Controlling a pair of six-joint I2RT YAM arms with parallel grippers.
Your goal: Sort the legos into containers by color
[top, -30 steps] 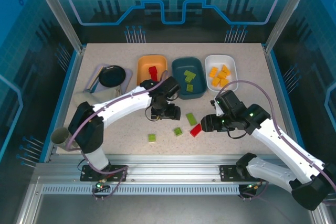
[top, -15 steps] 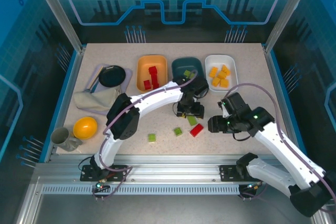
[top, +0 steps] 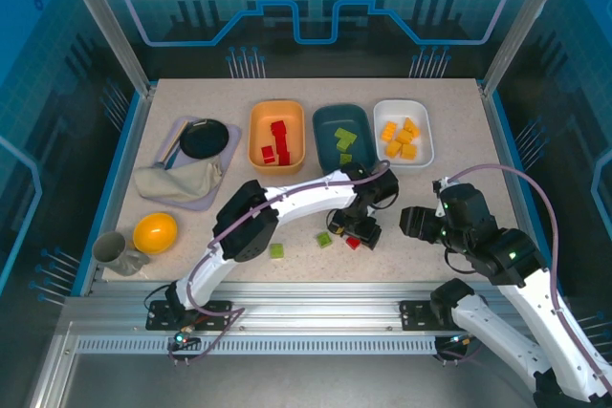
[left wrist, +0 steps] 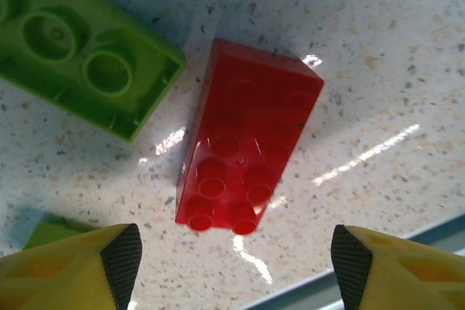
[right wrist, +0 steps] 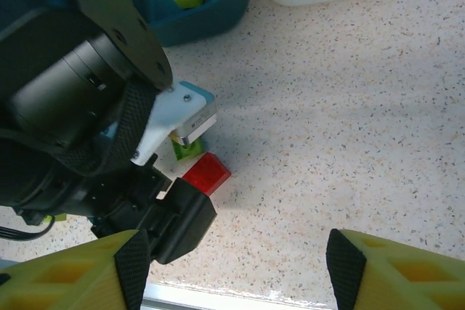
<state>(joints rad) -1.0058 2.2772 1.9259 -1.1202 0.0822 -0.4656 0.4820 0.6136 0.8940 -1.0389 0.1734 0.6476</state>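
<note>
Gleaming oblong glossy red lego [left wrist: 247,136]

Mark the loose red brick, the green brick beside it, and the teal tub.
red brick [left wrist: 247,143], left wrist view, middle of its upper face.
green brick [left wrist: 80,63], left wrist view, middle of its face.
teal tub [top: 328,123], top view, bare floor by left wall.

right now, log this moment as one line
left end effector: open over red lego | right end effector: open, empty | grasp: not yet
</note>
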